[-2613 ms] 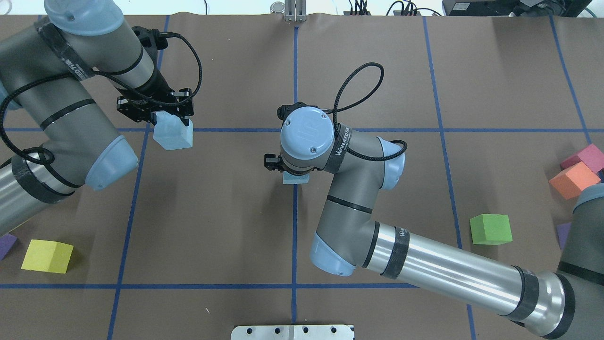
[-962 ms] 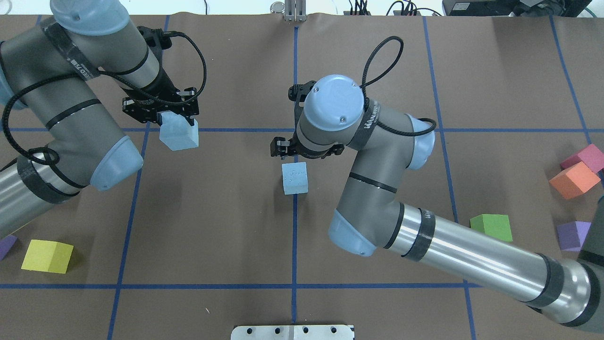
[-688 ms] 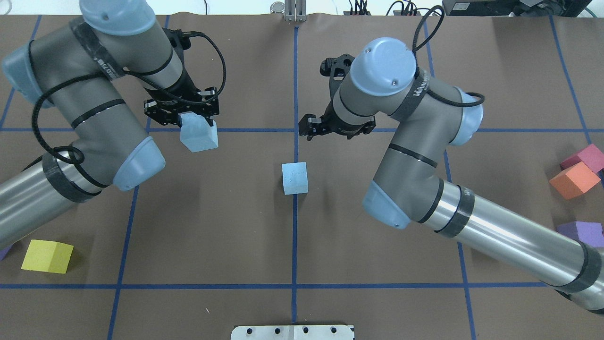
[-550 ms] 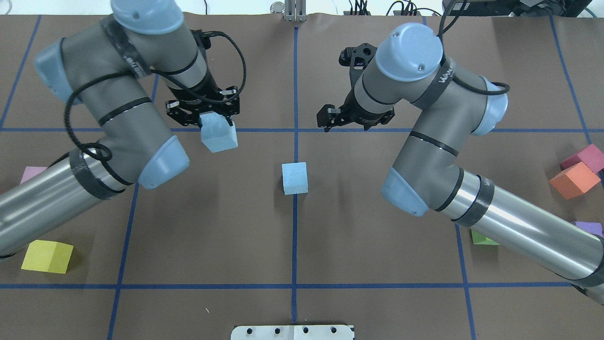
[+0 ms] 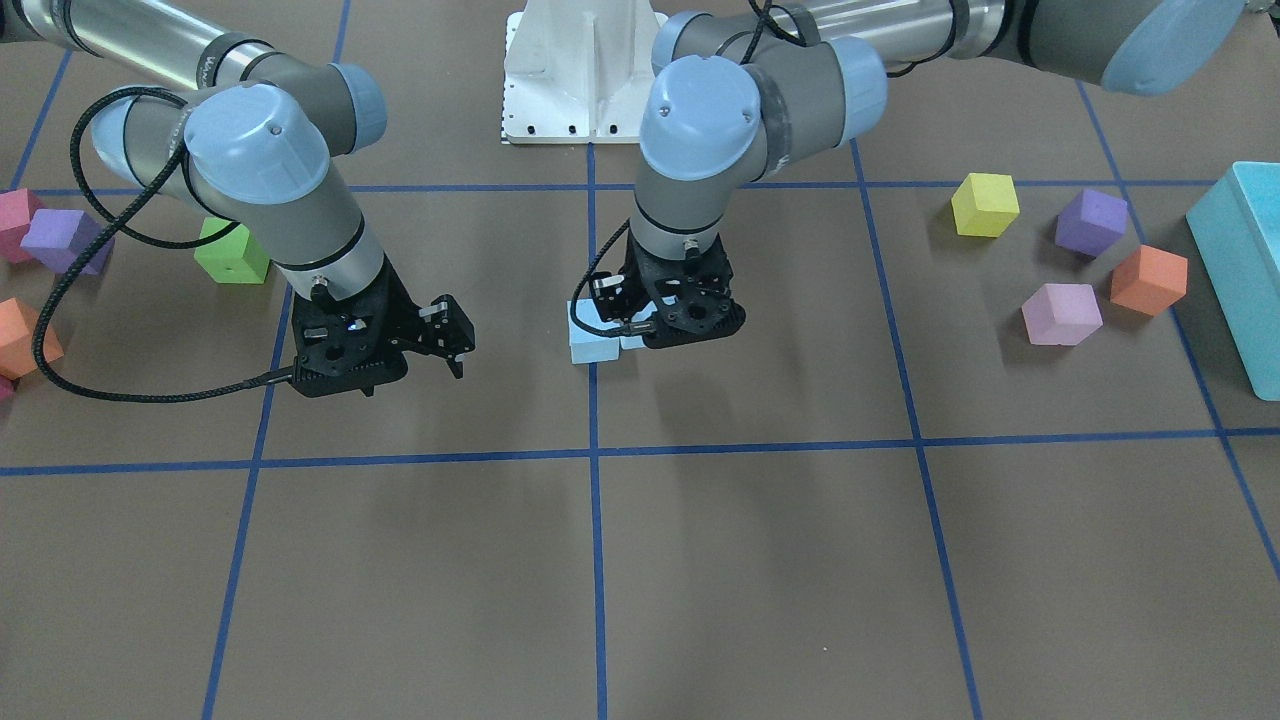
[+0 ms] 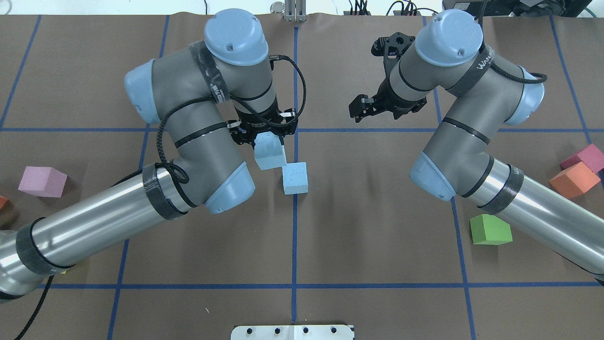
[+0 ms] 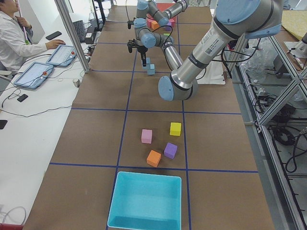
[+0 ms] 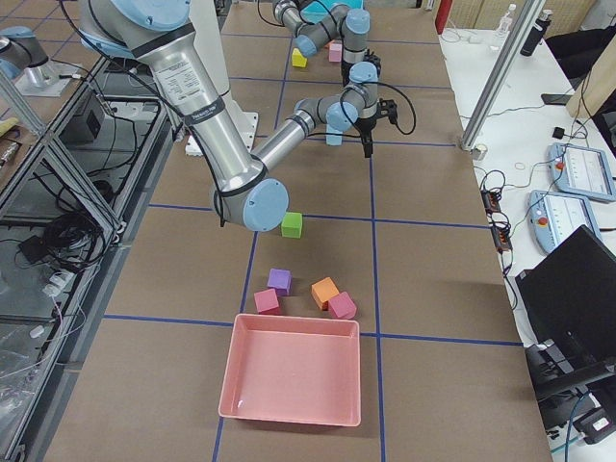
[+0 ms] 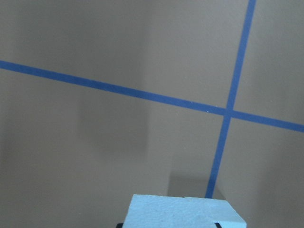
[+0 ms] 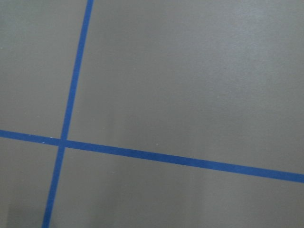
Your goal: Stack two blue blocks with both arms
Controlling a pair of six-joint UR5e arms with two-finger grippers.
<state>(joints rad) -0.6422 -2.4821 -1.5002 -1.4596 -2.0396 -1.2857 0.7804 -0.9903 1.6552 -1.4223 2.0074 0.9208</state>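
One pale blue block (image 6: 295,178) sits on the table on the centre tape line; it also shows in the front view (image 5: 592,345). My left gripper (image 6: 265,137) is shut on the second pale blue block (image 6: 269,155), held above the table just left of and slightly beyond the resting one. The left wrist view shows the held block (image 9: 183,213) at its bottom edge. My right gripper (image 6: 359,107) is open and empty, raised to the right of the blocks; in the front view it (image 5: 448,338) is on the left.
A green cube (image 6: 490,230), an orange cube (image 6: 573,179) and a magenta cube (image 6: 585,158) lie at the right, a pink cube (image 6: 41,182) at the left. A turquoise bin (image 5: 1240,260) and several cubes sit on my left side. The white pedestal (image 5: 585,70) is at my base.
My right gripper let go of a blue block on the centre line, rose and drew away to the right. My left arm carried its blue block rightward, close to the resting block.
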